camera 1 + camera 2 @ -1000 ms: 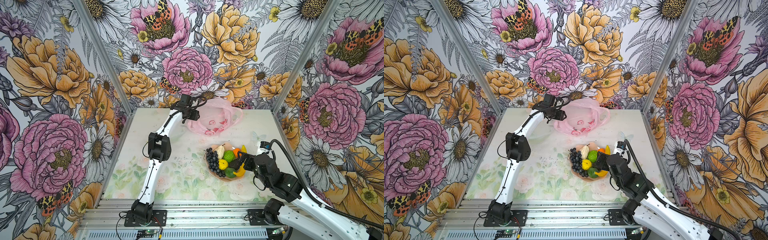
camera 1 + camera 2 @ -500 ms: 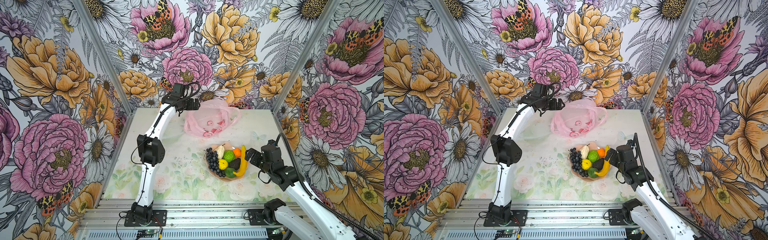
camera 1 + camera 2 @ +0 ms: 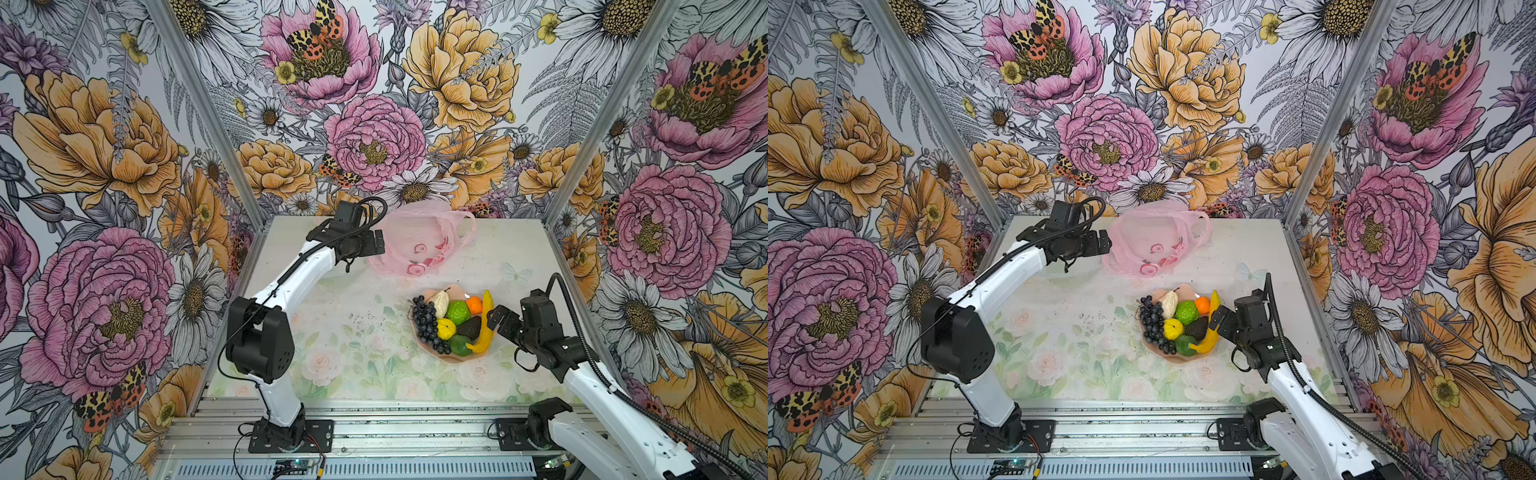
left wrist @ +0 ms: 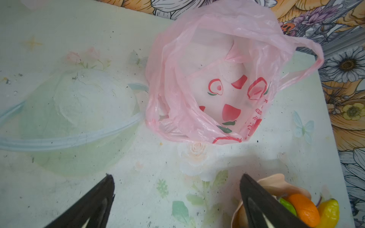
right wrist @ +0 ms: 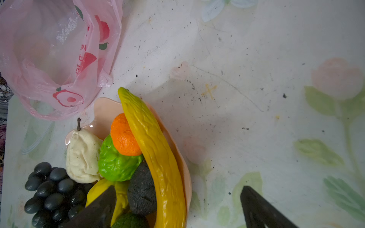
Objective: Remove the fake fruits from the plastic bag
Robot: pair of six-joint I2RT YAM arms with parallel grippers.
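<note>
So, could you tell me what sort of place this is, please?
Probably a robot test booth, not a home: flower-printed walls box in a small table, the left arm and right arm are bolted to a metal rail, and fake fruits fill a plate.

On the plate (image 5: pixel 102 110), the banana's (image 5: pixel 150 142) lower end is cut off by the picture's edge; the right gripper's (image 5: pixel 177 188) finger (image 5: pixel 98 209) hides part of the yellow citrus (image 5: pixel 97 187).
</note>
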